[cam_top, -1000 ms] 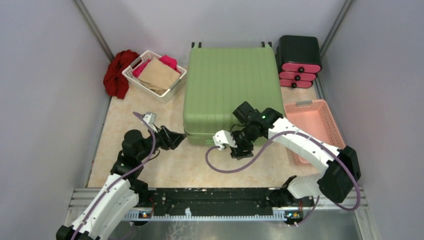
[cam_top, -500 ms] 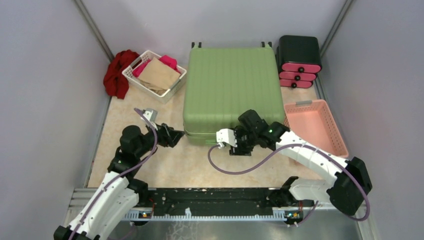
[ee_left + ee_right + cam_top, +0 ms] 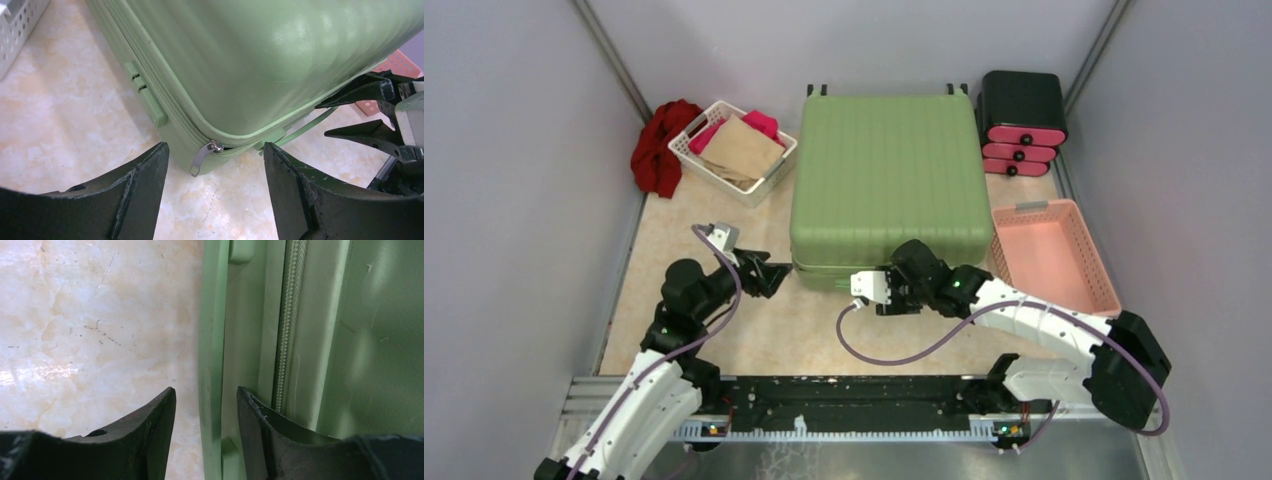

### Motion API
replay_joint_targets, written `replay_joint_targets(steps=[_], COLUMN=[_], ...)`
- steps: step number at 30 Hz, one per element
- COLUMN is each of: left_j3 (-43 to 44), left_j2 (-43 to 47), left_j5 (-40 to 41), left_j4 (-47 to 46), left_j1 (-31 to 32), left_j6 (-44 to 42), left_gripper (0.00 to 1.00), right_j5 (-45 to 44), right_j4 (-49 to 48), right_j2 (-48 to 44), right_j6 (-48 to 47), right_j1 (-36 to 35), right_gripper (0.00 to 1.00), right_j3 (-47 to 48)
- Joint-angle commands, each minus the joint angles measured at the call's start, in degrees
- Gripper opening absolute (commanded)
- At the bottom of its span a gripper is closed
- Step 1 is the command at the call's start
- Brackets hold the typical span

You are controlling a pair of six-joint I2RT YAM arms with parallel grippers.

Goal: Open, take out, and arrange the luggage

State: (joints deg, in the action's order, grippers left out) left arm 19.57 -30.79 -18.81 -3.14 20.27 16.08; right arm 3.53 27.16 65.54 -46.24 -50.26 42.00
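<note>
The light-green luggage (image 3: 884,170) lies flat and closed in the middle of the table. My left gripper (image 3: 782,272) is open at its front-left corner. In the left wrist view (image 3: 215,146) the fingers stand either side of a metal zipper pull (image 3: 202,159) that hangs off the corner of the luggage (image 3: 260,60), without touching it. My right gripper (image 3: 886,297) is low at the front side of the luggage. In the right wrist view (image 3: 206,390) its jaws are open around a green handle strip (image 3: 212,340), beside the zipper line (image 3: 286,330).
A white basket (image 3: 734,150) with brown and pink items and a red cloth (image 3: 659,145) sit at the back left. A black-and-pink drawer box (image 3: 1022,125) stands at the back right. A pink basket (image 3: 1054,255) lies right of the luggage.
My right arm has dropped from above the front edge of the luggage down to its front side, turning along it. My left gripper has crept a little closer to the front-left corner.
</note>
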Motion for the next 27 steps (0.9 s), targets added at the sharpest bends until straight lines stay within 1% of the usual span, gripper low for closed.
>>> replay_joint_targets(steps=[1, 5, 8, 10, 11, 12, 15, 17, 20, 21, 24, 27], left_j3=[0.2, 1.3, 1.3, 1.3, 1.4, 1.4, 1.6, 1.6, 1.7, 1.9, 1.9, 0.1], left_j2=[0.9, -0.2, -1.7, -3.0, -3.9, -4.5, -6.1, -7.0, -8.9, -9.5, -11.0, -12.1], left_j5=[-2.7, -5.3, -8.4, -10.3, -11.0, -11.5, -13.0, -16.2, -24.9, -26.5, -27.7, -30.3], left_j4=[-4.1, -3.3, -3.4, -3.7, -3.7, -3.6, -3.3, -3.5, -4.1, -3.9, -3.7, -8.4], left_j1=[0.5, 0.4, 0.4, 0.4, 0.4, 0.4, 0.4, 0.4, 0.4, 0.4, 0.4, 0.6], left_j6=[-6.9, -11.1, -11.9, -11.4, -11.0, -10.7, -9.9, -9.6, -12.4, -12.3, -11.8, -7.3], left_gripper=[0.76, 0.78, 0.79, 0.78, 0.78, 0.77, 0.76, 0.76, 0.74, 0.73, 0.71, 0.69], right_j5=[-2.6, -1.7, -0.3, 0.5, 1.3, 2.2, 4.5, 5.7, 7.8, 8.5, 10.7, 12.2], right_j4=[-5.4, -5.9, -4.9, -3.8, -2.9, -2.1, 0.2, 1.7, 5.2, 6.4, 9.4, 12.3], right_j2=[1.4, 2.4, 2.8, 2.8, 2.6, 2.2, 0.3, -1.5, -3.4, -3.8, -4.7, -5.3], right_j6=[-0.3, -1.7, -2.4, -3.0, -3.4, -3.7, -5.7, -7.5, -10.4, -11.3, -14.5, -18.8], right_j1=[-0.2, 0.1, 1.0, 2.4, 3.4, 4.9, 8.6, 10.4, 12.6, 13.3, 15.5, 17.1], right_gripper=[0.48, 0.43, 0.35, 0.27, 0.19, 0.13, 0.02, 0.00, 0.00, 0.00, 0.00, 0.00], right_j3=[-1.2, -2.0, -1.7, -1.1, -0.7, -0.3, 0.7, 0.9, 1.9, 2.2, 2.6, 2.4])
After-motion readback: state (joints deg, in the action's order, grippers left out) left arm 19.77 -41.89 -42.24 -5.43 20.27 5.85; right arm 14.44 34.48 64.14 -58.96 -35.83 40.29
